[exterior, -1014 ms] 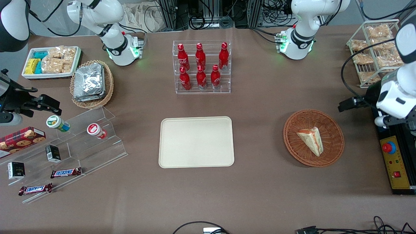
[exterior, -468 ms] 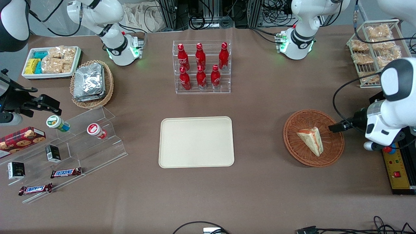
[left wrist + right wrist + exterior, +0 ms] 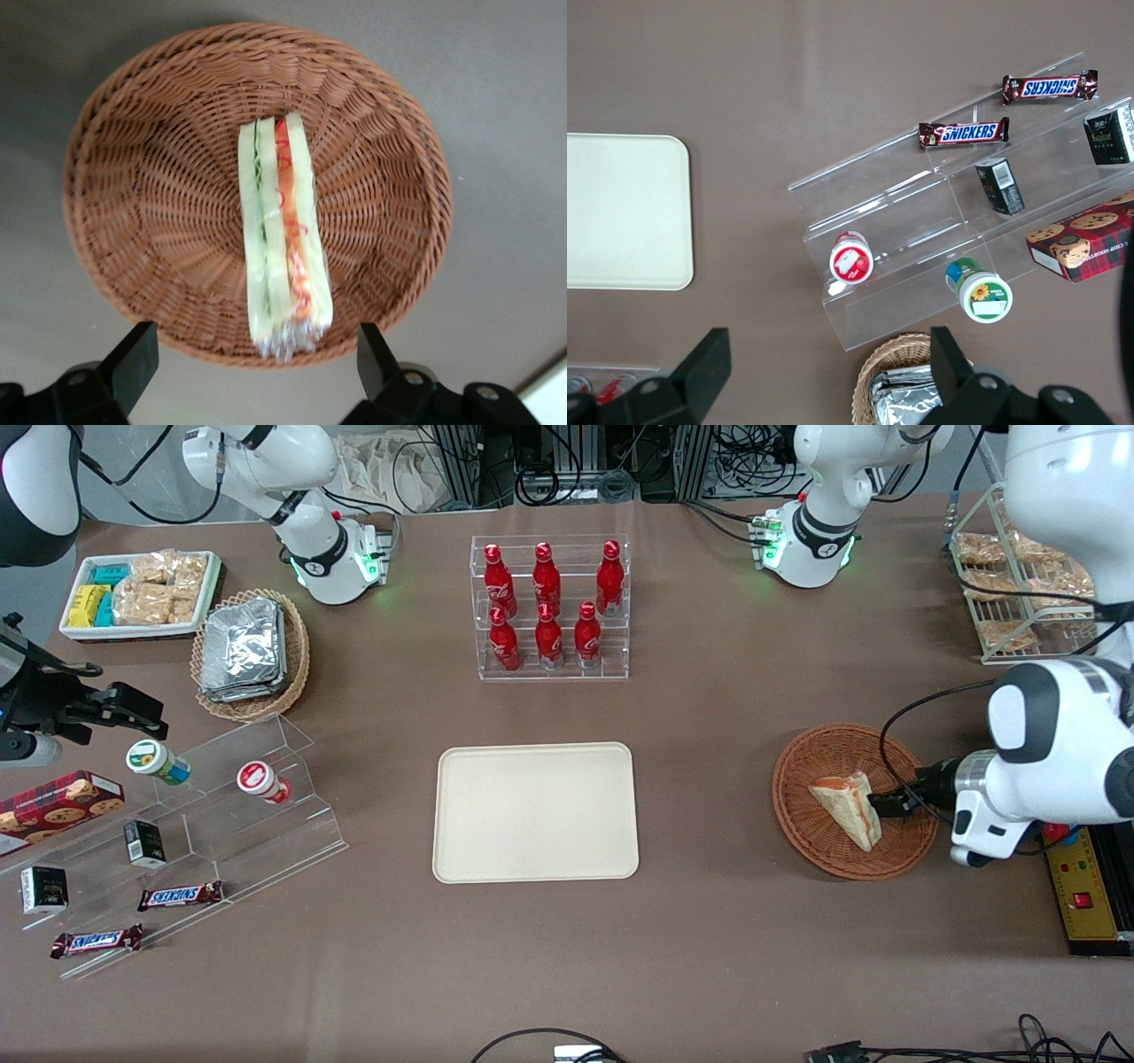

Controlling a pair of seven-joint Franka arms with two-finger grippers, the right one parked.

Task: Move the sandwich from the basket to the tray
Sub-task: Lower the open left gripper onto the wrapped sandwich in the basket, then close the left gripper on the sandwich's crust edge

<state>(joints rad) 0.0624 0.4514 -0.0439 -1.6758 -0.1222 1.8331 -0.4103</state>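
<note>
We hang our hand over the basket, lined up with the sandwich

Our hand point(image 3: 252, 363) hovers with fingers spread wide and empty, straddling the sandwich's narrow width so they can close on its bread faces. The sandwich point(image 3: 849, 808) lies in the basket point(image 3: 912, 845); the tray point(image 3: 535, 812) waits bare, well apart on the table point(image 3: 709, 939).

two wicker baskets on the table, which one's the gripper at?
The reddish-brown basket holding the sandwich; the open gripper hangs over it. The lighter basket, holding foil packets, sits toward the parked arm's end.
</note>
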